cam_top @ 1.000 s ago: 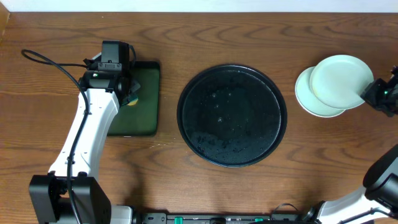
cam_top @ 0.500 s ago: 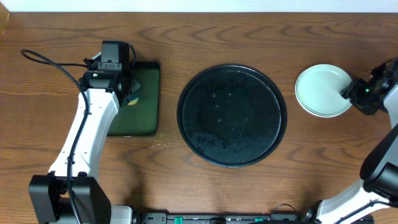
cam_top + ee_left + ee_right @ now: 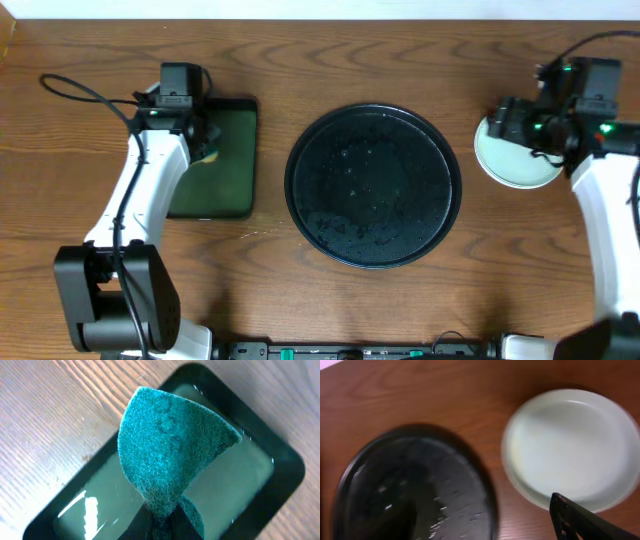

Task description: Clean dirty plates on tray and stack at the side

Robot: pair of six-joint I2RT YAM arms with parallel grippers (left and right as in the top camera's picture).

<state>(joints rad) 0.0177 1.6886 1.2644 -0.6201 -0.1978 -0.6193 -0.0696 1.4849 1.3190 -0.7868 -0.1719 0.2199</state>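
Note:
The plates [image 3: 512, 165] lie stacked on the bare table right of the tray [image 3: 373, 186], pale mint and glossy. The right wrist view shows the plates [image 3: 572, 445] with one rim under another. My right gripper [image 3: 522, 125] hovers over the stack's far edge, open and holding nothing. Only one dark fingertip [image 3: 572, 517] shows clearly, near the stack's rim. The round black tray [image 3: 415, 485] holds no plates, only wet speckles. My left gripper [image 3: 162, 527] is shut on a folded green scouring pad [image 3: 170, 450] above the small green tray [image 3: 250, 490].
The rectangular dark-green tray [image 3: 225, 160] with a black rim lies at the left, under my left gripper [image 3: 198, 140]. A black cable [image 3: 85, 90] loops across the table's far left. Bare wood lies between the two trays.
The right gripper set the plate it carried onto the stack, let go and opened. It then swung to the stack's far side. The left arm barely moved.

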